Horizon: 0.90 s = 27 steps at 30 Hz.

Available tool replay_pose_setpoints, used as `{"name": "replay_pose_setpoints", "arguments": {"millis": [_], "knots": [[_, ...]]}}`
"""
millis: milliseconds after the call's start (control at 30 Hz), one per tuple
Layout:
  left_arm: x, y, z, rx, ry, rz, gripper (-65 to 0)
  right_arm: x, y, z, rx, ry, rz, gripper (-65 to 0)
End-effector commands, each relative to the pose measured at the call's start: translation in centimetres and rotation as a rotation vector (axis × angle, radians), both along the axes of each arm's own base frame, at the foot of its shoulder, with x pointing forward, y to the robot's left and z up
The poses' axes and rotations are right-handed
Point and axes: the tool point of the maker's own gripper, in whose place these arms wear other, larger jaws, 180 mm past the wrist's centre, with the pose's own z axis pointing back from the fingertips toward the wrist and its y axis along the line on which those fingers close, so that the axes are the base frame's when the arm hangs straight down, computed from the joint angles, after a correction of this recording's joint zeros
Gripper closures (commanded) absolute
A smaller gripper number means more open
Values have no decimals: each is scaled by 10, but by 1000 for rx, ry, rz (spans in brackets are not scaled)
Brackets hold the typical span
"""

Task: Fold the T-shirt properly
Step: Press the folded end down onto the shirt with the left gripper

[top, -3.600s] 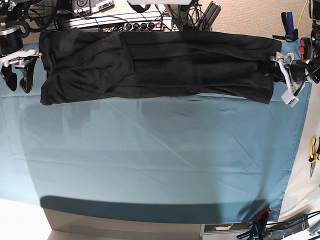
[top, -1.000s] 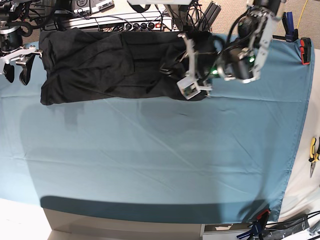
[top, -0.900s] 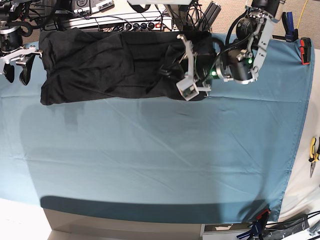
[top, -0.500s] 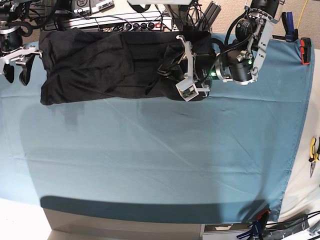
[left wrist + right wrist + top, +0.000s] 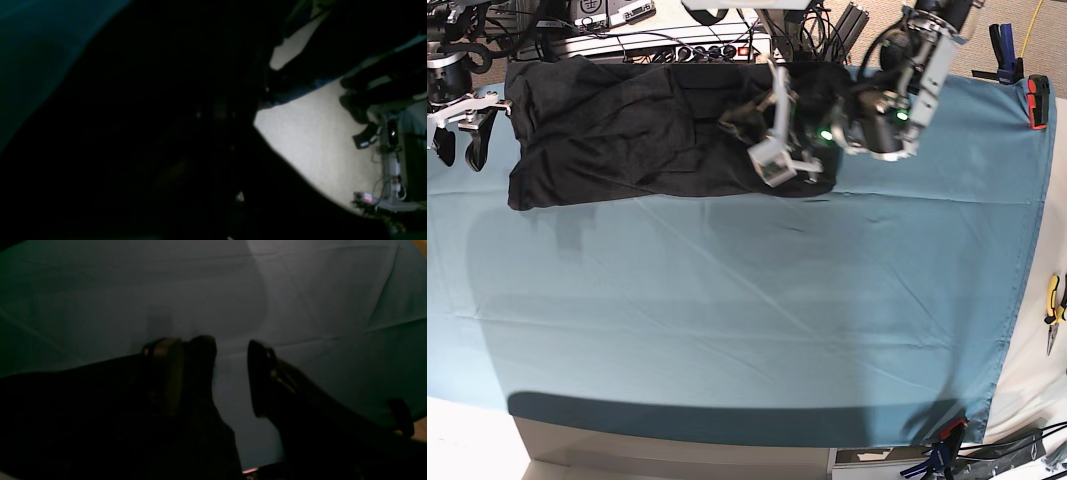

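Note:
The black T-shirt (image 5: 627, 130) lies bunched along the far edge of the teal table cloth (image 5: 727, 320). Its right end is folded back over the middle. My left gripper (image 5: 757, 130) is at that folded end, over the shirt's middle, and is shut on the fabric. In the left wrist view the black shirt (image 5: 133, 133) fills most of the frame and hides the fingers. My right gripper (image 5: 459, 150) hangs open and empty just left of the shirt's left edge. In the right wrist view its fingers (image 5: 200, 366) stand apart over the black shirt's edge and the teal cloth (image 5: 300, 290).
Cables and a power strip (image 5: 667, 45) lie behind the shirt. Clamps hold the cloth at the far right (image 5: 1002, 50), (image 5: 1035, 100) and at the front right corner (image 5: 942, 450). Pliers (image 5: 1054, 310) lie off the cloth at the right. Beige floor (image 5: 317, 140) shows past the table.
My left gripper has carried the shirt's right end from the far right to over the middle, and further left in the last half second. The right gripper has barely moved.

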Motion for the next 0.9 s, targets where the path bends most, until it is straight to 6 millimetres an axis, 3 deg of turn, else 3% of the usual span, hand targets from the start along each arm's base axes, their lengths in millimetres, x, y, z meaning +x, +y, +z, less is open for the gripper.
{"name": "replay_pose_setpoints", "arguments": {"millis": [0, 200, 867], "knots": [[6, -7, 17, -66, -32, 10, 0, 4, 1, 14, -25, -48, 18, -314], [15, -10, 19, -66, -47, 46, 0, 4, 1, 14, -25, -48, 18, -314], [15, -10, 19, -67, -51, 49, 0, 5, 1, 15, -26, -54, 18, -314]]}}
